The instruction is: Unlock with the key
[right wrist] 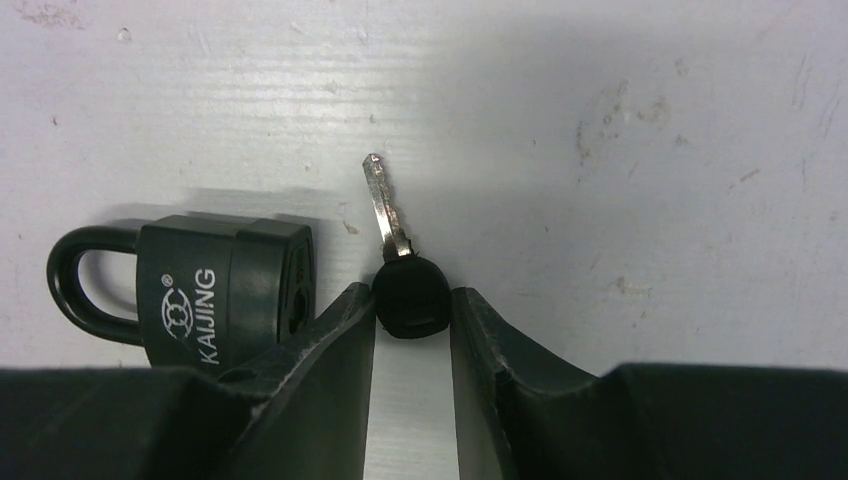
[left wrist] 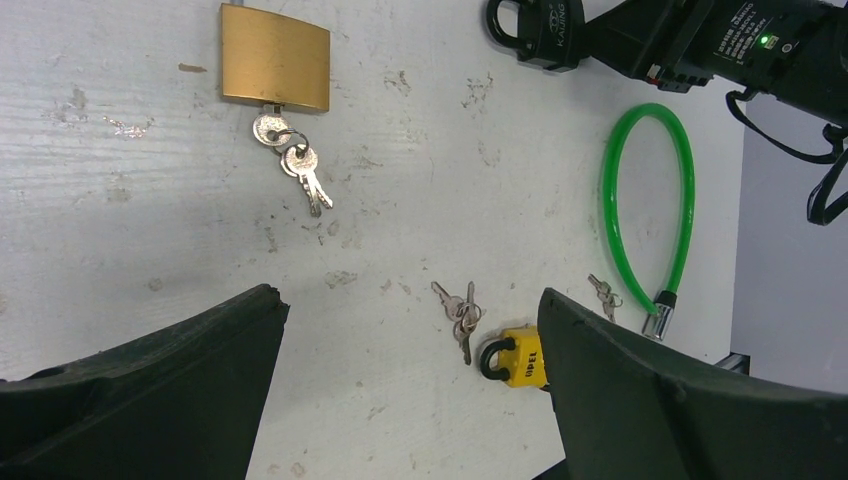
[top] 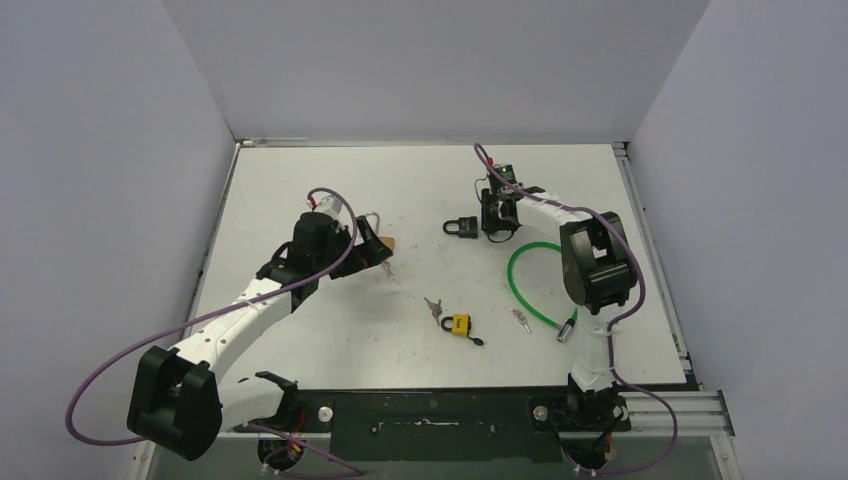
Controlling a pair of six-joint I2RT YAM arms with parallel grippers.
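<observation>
The bench [top: 330,190] carries several padlocks and loose keys, so a mismatched key is possible; I cannot tell whether the one I have belongs to this lock.

My left pincer [left wrist: 410,298]: jaws wide apart, holding nothing, hovering near the brass padlock [left wrist: 275,58], well apart from the work; nothing steadies the target, so a push from the key would likely skid it across the bench.

My right pincer [right wrist: 412,295]: down at the bench, tips pressed on either side of the black-headed key [right wrist: 409,285]; the hold is at the very tips on a rounded head, so the key may squirt out or swivel on lifting.

Target, the black Kaijing padlock [right wrist: 225,290]: lying flat just beside my right pincer, one side of which meets or overhangs its corner, cannot tell which; a lift could nudge it.

Key blade: points away from me, not toward the lock's end; needs re-aiming, and a swivelled blade would miss the keyway.
</observation>
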